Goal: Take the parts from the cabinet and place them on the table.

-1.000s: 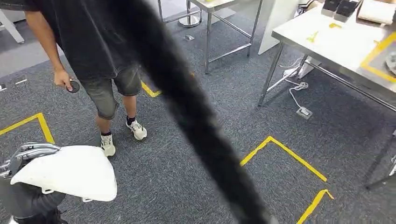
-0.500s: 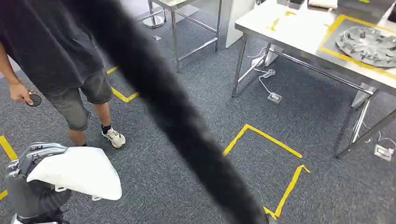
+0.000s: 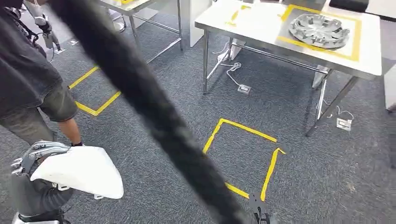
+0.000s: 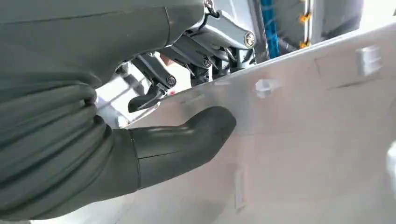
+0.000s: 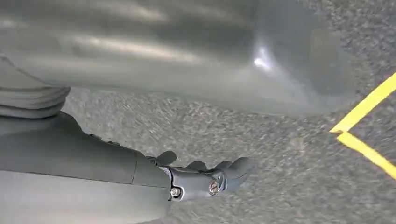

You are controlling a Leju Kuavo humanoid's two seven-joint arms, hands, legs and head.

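The left hand [image 3: 35, 156] holds a white moulded plastic panel [image 3: 79, 170] low at the robot's left side in the head view, fingers hooked over the panel's upper edge; in the left wrist view the thick grey thumb [image 4: 187, 140] presses flat against the panel's pale face [image 4: 303, 140], which carries small raised clips, while the silvery fingers [image 4: 154, 88] curl round its far edge. The right hand [image 5: 205, 179] hangs above grey carpet [image 5: 261, 140] in the right wrist view, its fingers curled loosely inward with nothing in them; whether they are fully closed I cannot tell. A yellow tape corner [image 5: 362, 126] lies on the carpet beyond that hand. In the head view a blurred black cable [image 3: 154, 112] crosses the picture diagonally, close to the camera. A yellow tape square [image 3: 243, 154] is marked on the carpet ahead, open at one corner. Beyond it stands a steel table [image 3: 261, 32] with thin metal legs; on its top a yellow taped rectangle [image 3: 355, 37] frames a dark mat, and inside that frame lies a round grey metal part with radial vanes [image 3: 319, 30]. A white cord and plug box [image 3: 243, 88] lie on the floor under the table. At the left a person in dark shorts [image 3: 32, 93] stands just beside the held panel, and a second metal table [image 3: 135, 9] stands further back, near another yellow tape mark [image 3: 95, 98].
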